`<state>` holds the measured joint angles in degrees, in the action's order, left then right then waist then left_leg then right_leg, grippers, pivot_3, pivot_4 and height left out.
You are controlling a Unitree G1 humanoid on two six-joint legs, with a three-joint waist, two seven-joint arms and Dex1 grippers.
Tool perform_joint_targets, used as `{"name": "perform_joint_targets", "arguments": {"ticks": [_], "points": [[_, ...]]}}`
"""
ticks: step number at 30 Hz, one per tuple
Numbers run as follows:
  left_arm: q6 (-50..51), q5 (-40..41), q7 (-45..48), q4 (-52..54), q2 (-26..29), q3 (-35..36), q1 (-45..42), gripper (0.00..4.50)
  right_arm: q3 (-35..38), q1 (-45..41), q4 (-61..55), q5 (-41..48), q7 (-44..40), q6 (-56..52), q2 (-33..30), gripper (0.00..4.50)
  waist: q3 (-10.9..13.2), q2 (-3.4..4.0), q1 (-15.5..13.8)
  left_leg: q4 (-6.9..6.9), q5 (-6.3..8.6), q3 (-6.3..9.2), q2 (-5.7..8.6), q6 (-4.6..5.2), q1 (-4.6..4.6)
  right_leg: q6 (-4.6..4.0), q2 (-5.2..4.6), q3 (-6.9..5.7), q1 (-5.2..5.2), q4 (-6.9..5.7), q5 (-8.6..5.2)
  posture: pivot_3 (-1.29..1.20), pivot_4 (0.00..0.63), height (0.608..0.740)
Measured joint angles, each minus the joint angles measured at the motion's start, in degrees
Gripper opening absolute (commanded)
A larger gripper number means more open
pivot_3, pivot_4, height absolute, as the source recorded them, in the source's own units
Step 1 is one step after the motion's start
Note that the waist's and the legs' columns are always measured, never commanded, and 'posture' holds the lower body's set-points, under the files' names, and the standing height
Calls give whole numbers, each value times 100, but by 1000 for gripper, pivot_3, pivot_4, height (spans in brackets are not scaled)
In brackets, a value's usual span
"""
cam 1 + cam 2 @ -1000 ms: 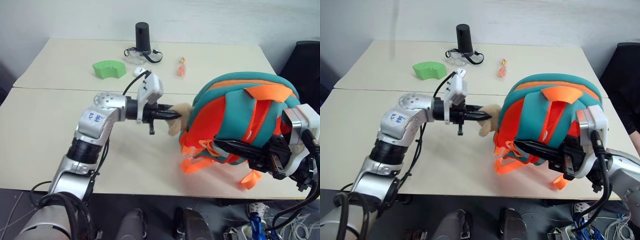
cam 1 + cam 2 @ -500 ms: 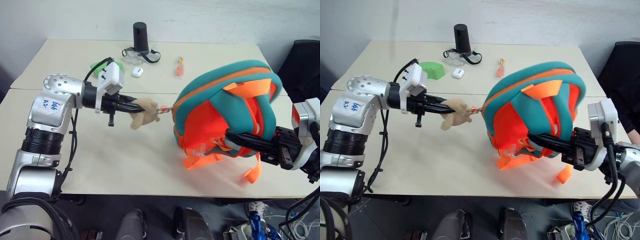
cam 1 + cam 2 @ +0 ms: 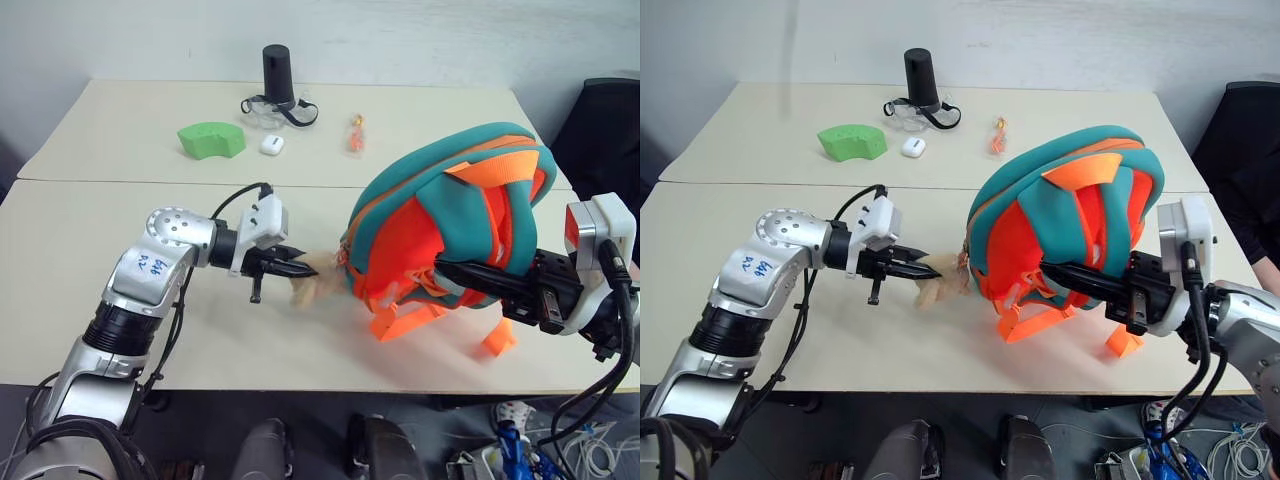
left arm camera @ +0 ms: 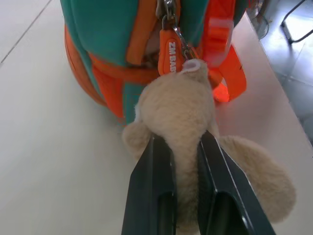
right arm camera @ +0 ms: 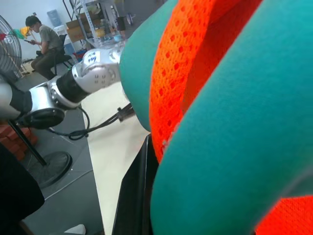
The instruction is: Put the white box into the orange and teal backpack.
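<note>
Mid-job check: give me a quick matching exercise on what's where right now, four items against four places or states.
Items:
1. plush toy
2. backpack
3. green block
4. black cylinder

Places or states:
A. standing upright at the far edge of the table
B. clamped by the left gripper
C. lying on the far table, left of the earbud case
D. gripped by the right gripper

Pairs: 1-B, 2-D, 3-C, 4-A

Orange zipper pull (image 4: 169, 58) on backpack (image 4: 122, 39) — white lettering "ZM BAB", rest hidden.
</note>
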<state>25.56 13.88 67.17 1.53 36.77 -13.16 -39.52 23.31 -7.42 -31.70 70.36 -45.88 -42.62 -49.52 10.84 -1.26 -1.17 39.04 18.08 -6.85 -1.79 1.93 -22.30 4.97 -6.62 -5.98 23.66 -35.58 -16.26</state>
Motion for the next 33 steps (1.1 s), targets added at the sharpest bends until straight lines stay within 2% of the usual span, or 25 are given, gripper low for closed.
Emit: {"name": "perform_joint_targets", "arguments": {"ticks": [8,11,14,20,24,25,28,33], "points": [[-861,-646,-280,-663,-146,-326,-3,145,-40,-162,-51,320,270,-4,33,0,0,0,-35,0,3,4,2,5,-1,0,-10,-5,-4,4,0,0,150,740],[-824,-674,-340,-815,-330,-309,-88,145,-39,-59,-100,290,276,-7,28,0,0,0,-38,1,8,7,3,13,-2,0,-13,-7,-7,5,0,0,150,740],[-529,-549,-314,-867,-417,-234,-166,144,-40,78,-103,184,305,-33,5,942,0,0,-27,0,8,7,2,13,-2,1,-12,-8,-6,4,0,0,150,740],[-99,-228,-12,-864,-198,24,-196,2105,14,397,57,-103,402,-129,-122,3036,0,0,1,-1,8,4,0,10,-2,0,-5,-7,-1,2,0,0,150,740],[10,-55,149,-869,169,336,-197,3332,472,839,59,-240,230,-131,-259,4379,0,0,-16,-1,8,4,2,10,-4,0,-5,-7,-1,4,0,0,150,740],[19,-35,185,-873,255,401,-198,3704,609,937,51,-251,161,-133,-305,4500,0,0,-17,0,9,4,2,11,-4,1,-6,-7,-2,4,0,0,150,740],[59,63,341,-907,458,550,-199,4489,954,1239,50,-312,-47,-154,-453,4500,0,0,-19,-1,9,4,1,12,-5,1,-6,-7,-2,6,0,0,150,740],[354,405,533,-888,744,914,-258,4489,1508,1748,125,-768,-558,-112,-701,4500,0,0,-28,-1,11,5,2,12,-5,1,-6,-7,-3,8,0,0,150,740]]}}
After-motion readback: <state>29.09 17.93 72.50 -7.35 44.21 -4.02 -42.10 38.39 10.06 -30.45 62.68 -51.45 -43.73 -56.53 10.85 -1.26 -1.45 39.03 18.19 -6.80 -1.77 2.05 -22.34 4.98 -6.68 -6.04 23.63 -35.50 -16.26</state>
